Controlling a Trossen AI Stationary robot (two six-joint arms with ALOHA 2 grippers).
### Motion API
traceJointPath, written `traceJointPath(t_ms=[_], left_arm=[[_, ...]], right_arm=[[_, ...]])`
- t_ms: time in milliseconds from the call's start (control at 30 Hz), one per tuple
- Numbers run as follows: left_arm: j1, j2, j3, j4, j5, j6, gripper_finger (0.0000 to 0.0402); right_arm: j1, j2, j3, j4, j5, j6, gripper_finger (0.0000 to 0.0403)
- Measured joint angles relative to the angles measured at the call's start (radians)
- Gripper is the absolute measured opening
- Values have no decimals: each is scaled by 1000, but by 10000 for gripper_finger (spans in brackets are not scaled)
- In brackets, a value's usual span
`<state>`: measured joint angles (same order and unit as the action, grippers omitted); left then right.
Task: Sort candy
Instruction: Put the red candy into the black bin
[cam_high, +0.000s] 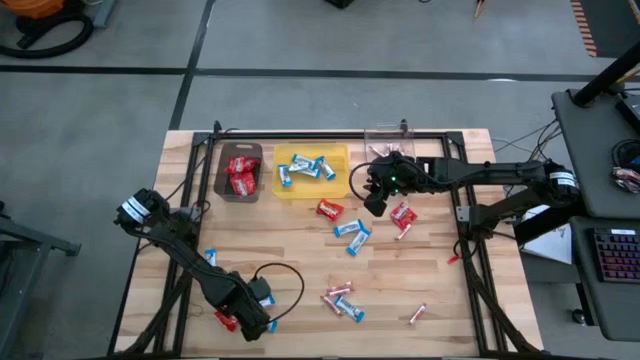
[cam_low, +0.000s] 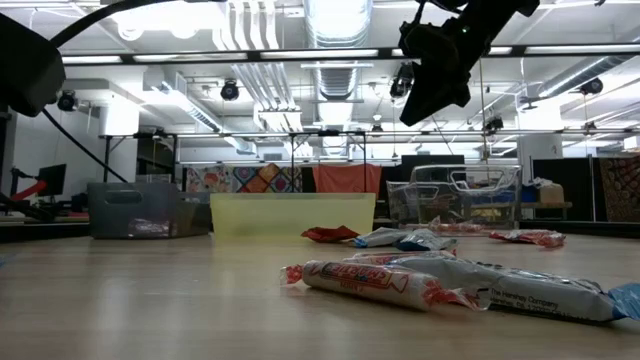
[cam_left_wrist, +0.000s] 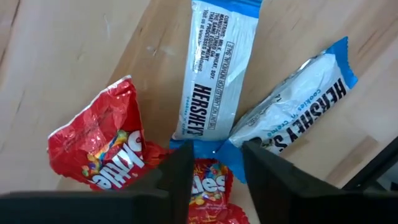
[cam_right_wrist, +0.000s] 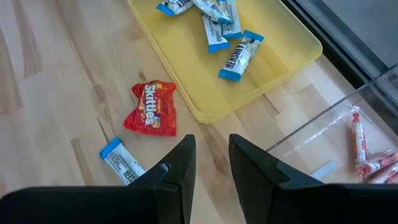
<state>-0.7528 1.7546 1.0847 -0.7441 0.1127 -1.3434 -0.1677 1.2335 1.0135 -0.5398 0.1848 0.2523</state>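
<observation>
My left gripper (cam_high: 255, 320) is low over the table's near left corner, open. In the left wrist view its fingers (cam_left_wrist: 180, 171) stand on either side of the blue end (cam_left_wrist: 208, 149) of a blue-and-white bar (cam_left_wrist: 214, 74) and a red packet (cam_left_wrist: 208, 186) under it. A second bar (cam_left_wrist: 292, 118) and another red packet (cam_left_wrist: 99, 149) lie beside them, flat on the wood. My right gripper (cam_high: 376, 203) hangs open and empty above the table (cam_low: 430, 85), by the yellow bin's right end (cam_right_wrist: 205, 112). My left gripper comes from above, pointing down, one finger on each side of the bar's blue end (cam_left_wrist: 208, 149). Whether the fingertips touch the bar or the red packet, I cannot tell. Both candies lie on the table.
The brown bin (cam_high: 222, 172) holds red packets, the yellow bin (cam_high: 346, 183) blue-and-white bars, the clear bin (cam_right_wrist: 323, 124) pink sticks. Loose candy lies mid-table: red packets (cam_high: 329, 209), bars (cam_high: 352, 228), pink sticks (cam_high: 340, 290). A black cable (cam_high: 285, 270) loops near my left gripper.
</observation>
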Motion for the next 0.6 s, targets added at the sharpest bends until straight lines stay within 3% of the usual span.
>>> traceJointPath(t_ms=[233, 600], left_arm=[[0, -4, 0, -17, 0, 21, 11], [0, -24, -1, -44, -1, 43, 1]], right_arm=[[0, 0, 0, 2, 0, 11, 91], [0, 0, 0, 7, 0, 11, 91]])
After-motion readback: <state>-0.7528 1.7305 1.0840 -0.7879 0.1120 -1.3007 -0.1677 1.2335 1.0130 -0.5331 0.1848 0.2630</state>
